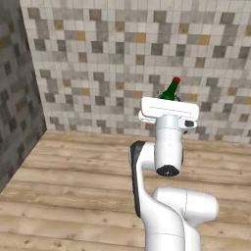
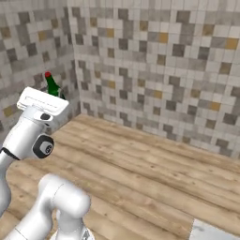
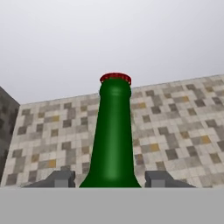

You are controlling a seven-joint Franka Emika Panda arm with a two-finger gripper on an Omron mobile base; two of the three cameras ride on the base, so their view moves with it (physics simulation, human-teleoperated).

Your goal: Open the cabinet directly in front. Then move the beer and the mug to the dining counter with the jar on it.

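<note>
The beer [image 3: 112, 140] is a green glass bottle with a red cap, and it stands up between my two fingertips in the hand view. My gripper [image 3: 111, 179] is shut on its lower body. In the left base view the beer [image 1: 170, 90] pokes up tilted behind the white hand, with the gripper [image 1: 168, 99] mostly hidden by the hand. In the right base view the beer [image 2: 52, 86] rises above the hand at the upper left, held in the gripper [image 2: 55, 95]. The cabinet, the mug, the jar and the dining counter are out of view.
A tiled mosaic wall [image 1: 127, 59] stands ahead, meeting a darker side wall [image 1: 14, 98] at the left corner. A wooden plank floor [image 2: 150, 173] spreads below. A pale marble corner [image 2: 213, 232] shows at the bottom right of the right base view.
</note>
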